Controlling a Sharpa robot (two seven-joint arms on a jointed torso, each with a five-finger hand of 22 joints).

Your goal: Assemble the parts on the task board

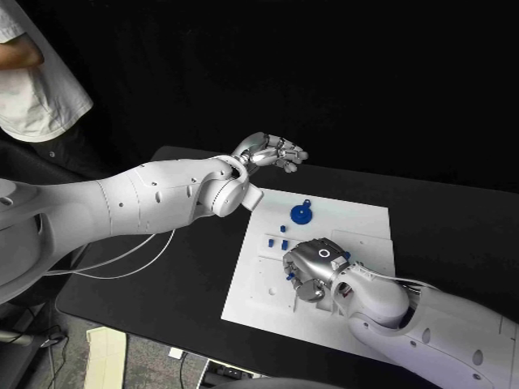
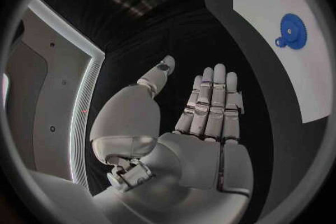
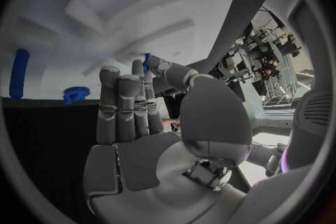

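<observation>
We see the left hand [image 1: 272, 151] spread and empty at 12 o'clock off the task board [image 1: 365, 223], right hand [image 1: 312, 267] pinching a small blue part [image 3: 147, 61] over the board's middle, blue gear [image 1: 301, 213] at its 11 o'clock.

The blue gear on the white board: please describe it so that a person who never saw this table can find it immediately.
Start from the white task board in the middle of the black table. On the board's far part, toward the raised left hand, lies the blue gear, alone on bare white. It is a round disc with a small tab, wider than the thin blue pieces nearer the right hand.
</observation>
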